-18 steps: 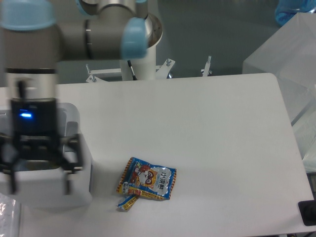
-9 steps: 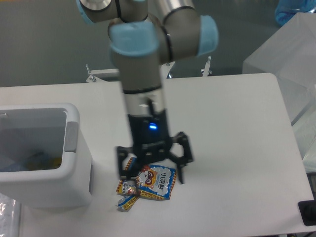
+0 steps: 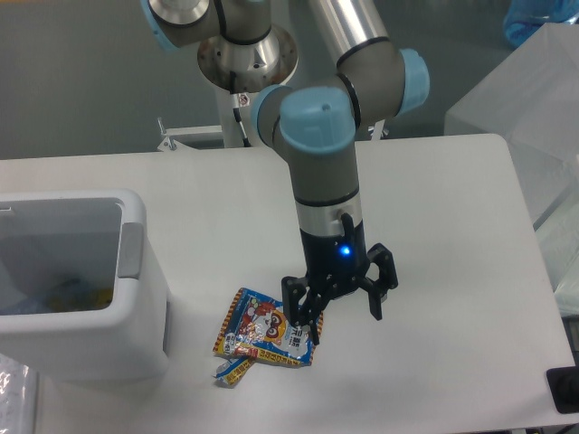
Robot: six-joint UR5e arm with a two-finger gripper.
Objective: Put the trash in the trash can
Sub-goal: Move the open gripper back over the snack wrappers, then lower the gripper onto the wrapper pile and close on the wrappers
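Observation:
A blue-and-orange foil snack wrapper (image 3: pixel 264 329), part of the trash, lies flat on the white table near the front. A smaller folded wrapper piece (image 3: pixel 233 371) pokes out from under its front left corner. My gripper (image 3: pixel 335 315) points down at a slant over the big wrapper's right end. It is open, and nothing shows between its fingers. The white trash can (image 3: pixel 136 336) with a grey side panel stands at the left edge, well left of the gripper. Some blurred trash (image 3: pixel 68 294) lies inside it.
A translucent plastic box (image 3: pixel 529 99) stands off the table's far right corner. A dark object (image 3: pixel 564 389) sits at the front right, beyond the table's edge. Crinkled clear plastic (image 3: pixel 13 398) lies in front of the trash can at the bottom left.
The open gripper has swung right from above the trash can to the wrappers, then a little further right and down over the big wrapper's right end. The wrappers have not moved.

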